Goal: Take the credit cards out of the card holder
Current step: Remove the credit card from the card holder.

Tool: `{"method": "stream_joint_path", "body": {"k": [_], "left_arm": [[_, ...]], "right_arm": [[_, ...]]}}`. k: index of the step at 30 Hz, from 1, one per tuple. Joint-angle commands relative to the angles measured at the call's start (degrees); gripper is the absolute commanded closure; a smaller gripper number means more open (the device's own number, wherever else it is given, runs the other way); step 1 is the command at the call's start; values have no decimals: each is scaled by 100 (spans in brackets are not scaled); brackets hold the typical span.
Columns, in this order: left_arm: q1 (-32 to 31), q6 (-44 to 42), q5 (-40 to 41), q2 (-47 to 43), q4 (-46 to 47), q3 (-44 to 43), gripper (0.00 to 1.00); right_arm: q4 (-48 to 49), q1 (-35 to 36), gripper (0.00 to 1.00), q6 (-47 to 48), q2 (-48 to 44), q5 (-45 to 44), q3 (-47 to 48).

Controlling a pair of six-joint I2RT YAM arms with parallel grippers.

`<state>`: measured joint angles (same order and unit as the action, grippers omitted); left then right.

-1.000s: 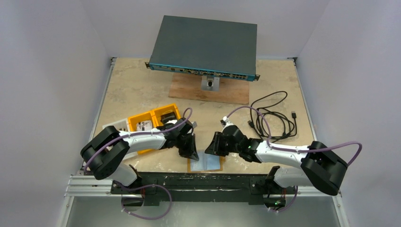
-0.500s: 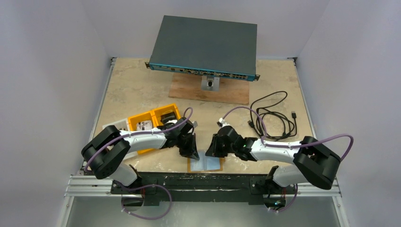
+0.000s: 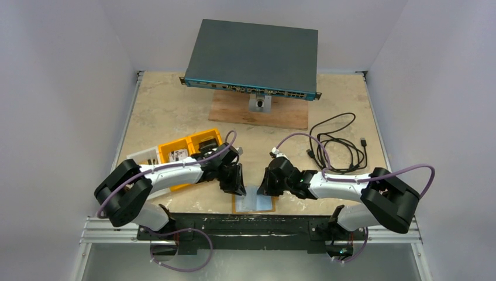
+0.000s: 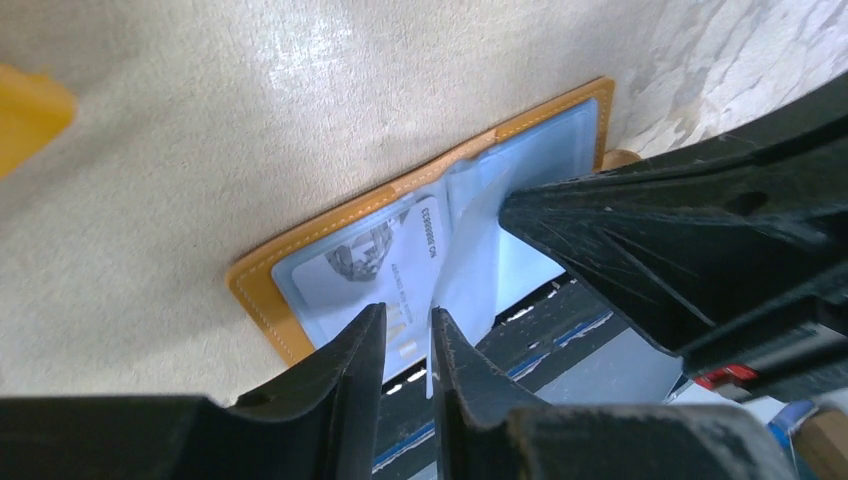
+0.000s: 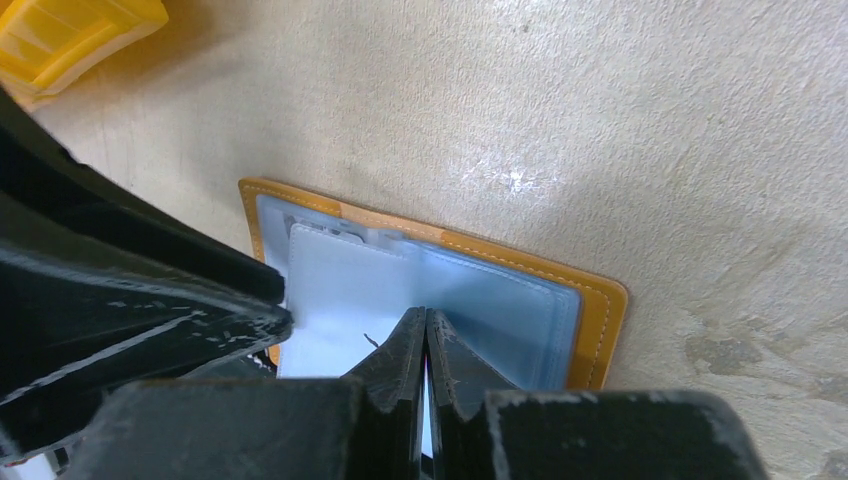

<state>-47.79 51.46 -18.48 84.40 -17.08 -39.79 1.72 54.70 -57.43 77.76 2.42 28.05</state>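
Currently the small tan-orange leather card holder (image 3: 254,203) lies open on the beige tabletop (image 3: 175,105), just right of the yellow-orange plastic compartment tray (image 3: 175,144) and nearer the arm bases. A grey-silver credit card (image 4: 385,265) sits in its tray-side page. The left claw (image 4: 406,318), on that side, is slightly apart astride a raised clear plastic sleeve (image 5: 340,290). The right claw (image 5: 422,315), opposite, is pressed together, its tips on the sleeve.
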Motion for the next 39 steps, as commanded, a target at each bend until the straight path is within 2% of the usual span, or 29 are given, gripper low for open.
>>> {"method": "stream_joint_path", "body": {"k": [1,6,14,18,26,32,39], "left_arm": [[-35,-200,439,-462,-524,-291,75],[-22,-263,603,-432,-646,-290,75],[-82,-234,150,112,-56,-309,98],[-213,-242,78,213,-8,-551,98],[-400,-151,-139,363,150,-871,98],[-557,-33,-389,812,366,-1176,98],[-624,106,-524,1568,594,-1377,97]], "right_arm": [[-163,8,99,22,102,-179,-29],[-99,10,100,27,178,-153,-39],[-149,11,100,53,27,-154,44],[-405,15,97,106,-315,-220,256],[-1349,15,84,135,-1199,-539,815],[-2035,3,80,79,-1905,-983,824],[-2267,5,79,-57,-2272,-965,539]]}}
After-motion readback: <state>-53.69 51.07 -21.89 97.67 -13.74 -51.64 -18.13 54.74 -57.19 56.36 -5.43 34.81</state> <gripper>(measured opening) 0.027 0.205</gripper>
